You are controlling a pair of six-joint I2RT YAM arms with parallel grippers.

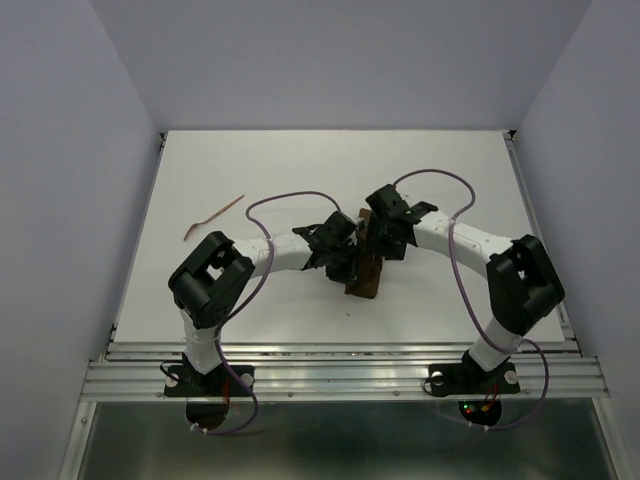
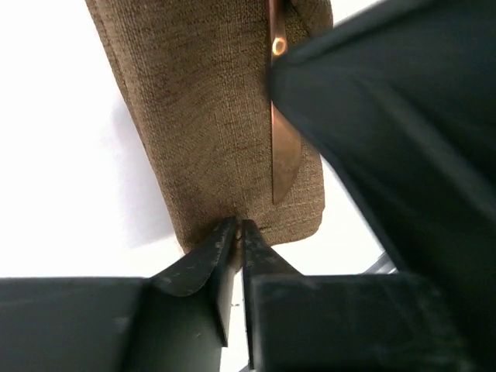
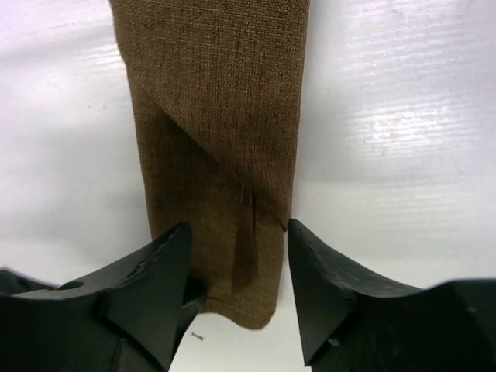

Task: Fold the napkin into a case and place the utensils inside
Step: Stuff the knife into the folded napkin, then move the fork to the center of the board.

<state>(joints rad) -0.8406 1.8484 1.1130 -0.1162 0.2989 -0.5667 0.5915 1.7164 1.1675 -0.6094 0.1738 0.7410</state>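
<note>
Left end effector (image 2: 239, 226) pinching, coarse-woven narrow case (image 2: 201, 116)

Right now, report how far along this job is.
Done: the case is folded narrow. In hand: one utensil lies along it, whether tucked in I cannot tell; the left gripper is shut on its edge, the right gripper open astride its end. Left: the second utensil lies apart on the table.

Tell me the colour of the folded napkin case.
The case is plain dark brown with a woven texture; it shows clearest in the right wrist view.
</note>
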